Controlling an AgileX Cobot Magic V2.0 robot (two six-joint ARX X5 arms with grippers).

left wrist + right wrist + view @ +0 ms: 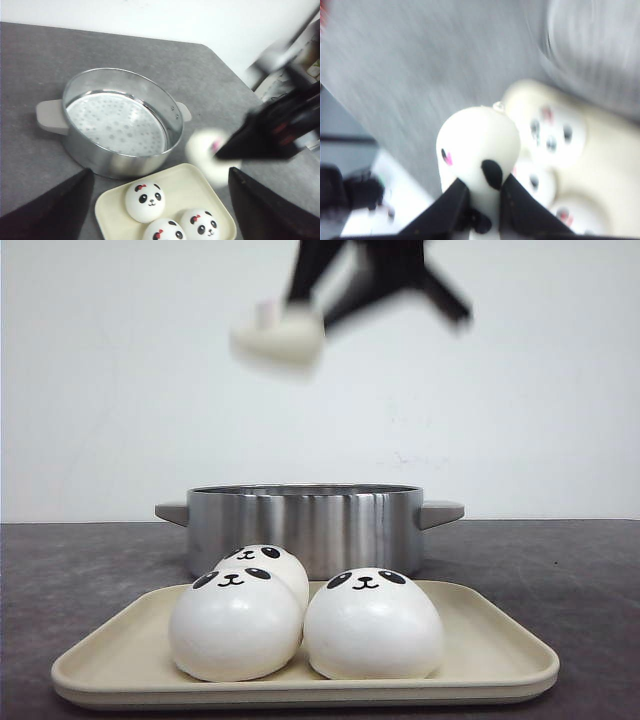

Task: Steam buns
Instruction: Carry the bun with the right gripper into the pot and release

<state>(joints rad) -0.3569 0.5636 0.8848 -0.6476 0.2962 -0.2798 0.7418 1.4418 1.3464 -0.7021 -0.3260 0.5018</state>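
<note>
Three white panda-faced buns (300,625) upright on the tray (500,655), a fourth bun (278,337) aloft

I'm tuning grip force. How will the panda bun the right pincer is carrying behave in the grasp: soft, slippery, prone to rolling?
The held bun probably squashes: it seems to narrow where the right pincer clamps it. Its smooth skin may slip, so the narrow hold looks marginal. Set down, it would likely sit rather than roll, like the flat-bottomed buns on the tray.

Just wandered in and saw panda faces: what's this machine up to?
The right gripper is carrying one bun through the air above the steel steamer pot, which has nothing in it. Three more buns wait on the cream tray in front. The left gripper is open and holds nothing.
</note>
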